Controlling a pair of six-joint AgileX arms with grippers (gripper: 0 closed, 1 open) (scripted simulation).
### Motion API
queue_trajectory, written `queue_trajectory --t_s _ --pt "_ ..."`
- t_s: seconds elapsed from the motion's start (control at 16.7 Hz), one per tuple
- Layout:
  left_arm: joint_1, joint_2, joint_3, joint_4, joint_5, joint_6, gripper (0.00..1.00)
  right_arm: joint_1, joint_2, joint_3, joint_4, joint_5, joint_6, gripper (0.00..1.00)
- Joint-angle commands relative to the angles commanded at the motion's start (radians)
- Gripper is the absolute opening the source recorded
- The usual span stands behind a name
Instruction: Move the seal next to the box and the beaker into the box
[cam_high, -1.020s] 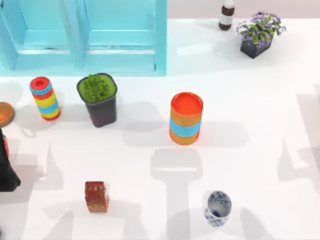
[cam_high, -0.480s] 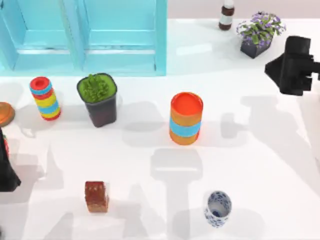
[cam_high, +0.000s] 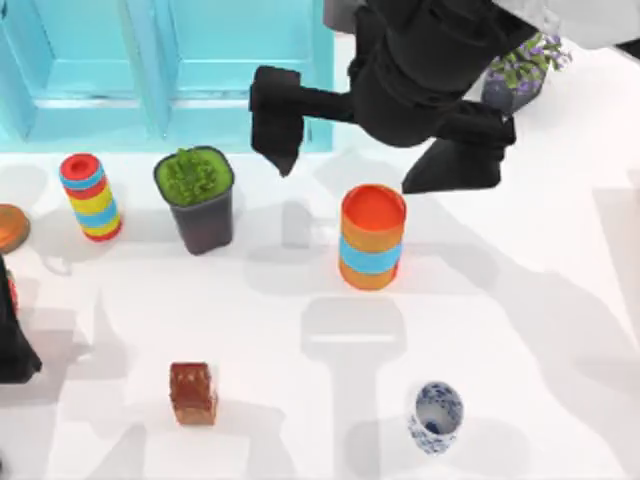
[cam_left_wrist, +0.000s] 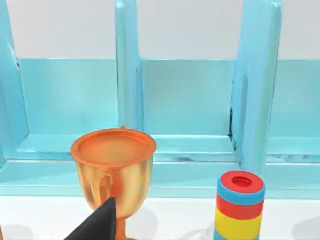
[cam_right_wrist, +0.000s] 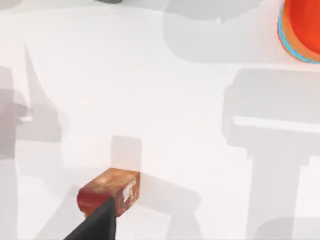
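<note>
The seal (cam_high: 193, 393) is a small reddish-brown block standing near the table's front left, and in the right wrist view the seal (cam_right_wrist: 107, 192) lies just beyond a dark tip of my right gripper (cam_right_wrist: 97, 225). The beaker (cam_high: 436, 417), a white cup with blue pattern, stands upright at the front right. The box (cam_high: 200, 70) is a light blue compartmented frame at the back left. My right gripper (cam_high: 276, 135) hangs high over the box's front edge, far above the table. My left gripper (cam_high: 12, 340) rests at the left edge.
An orange cylinder with a blue band (cam_high: 372, 237) stands mid-table. A striped stack (cam_high: 90, 196) and a green plant pot (cam_high: 196, 198) stand before the box. A golden goblet (cam_left_wrist: 113, 170) sits at the far left, a purple-flowered pot (cam_high: 520, 70) at the back right.
My right arm has swung in from the right edge across the back of the table, its gripper now over the box's front edge. The left arm, seal and beaker have not moved.
</note>
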Motion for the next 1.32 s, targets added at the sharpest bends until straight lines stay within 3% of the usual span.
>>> queue_trajectory --t_s 0.36,0.66,1.32 --pt "0.000 0.000 0.000 0.000 0.000 0.000 1.00 0.185 0.506 0.559 -0.308 0.026 0.200 1.00" --pt "0.000 0.000 0.000 0.000 0.000 0.000 1.00 0.284 0.760 0.869 -0.455 0.043 0.306 1.00" --pt "0.000 0.000 0.000 0.000 0.000 0.000 1.00 0.307 0.840 0.968 -0.494 0.049 0.334 1.00"
